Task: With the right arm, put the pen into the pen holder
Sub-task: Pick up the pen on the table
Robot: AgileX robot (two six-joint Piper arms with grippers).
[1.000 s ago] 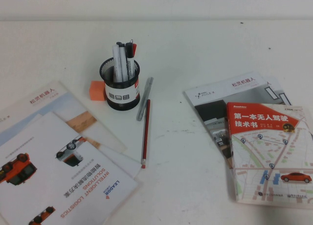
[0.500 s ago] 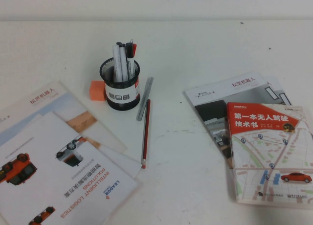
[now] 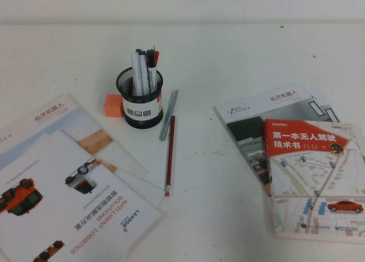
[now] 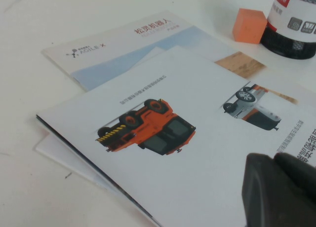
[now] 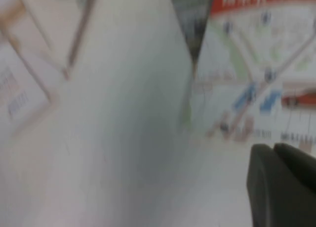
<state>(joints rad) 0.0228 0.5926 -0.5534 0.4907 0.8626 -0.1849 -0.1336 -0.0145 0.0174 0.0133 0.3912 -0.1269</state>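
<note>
**Red pen flat on table beside holder**

High view: pen (image 3: 169, 154) lying on table (image 3: 228, 57), just beside pen holder (image 3: 141, 105).
Left wrist view: left hand (image 4: 280, 190) above brochure (image 4: 163, 153); grip state unclear.
Right wrist view: right hand (image 5: 282, 185) over table; grip state unclear.

Nothing differs in the high view between the earlier pictures and now. The pen (image 3: 169, 154) near the frame's centre and the pen holder (image 3: 142, 105) up and to its left lie exactly as before, and no arm has entered. The left gripper (image 4: 279, 187) and the right gripper (image 5: 281, 182) show only in the lower right corner of their own wrist views, which have no earlier pictures to compare.
</note>
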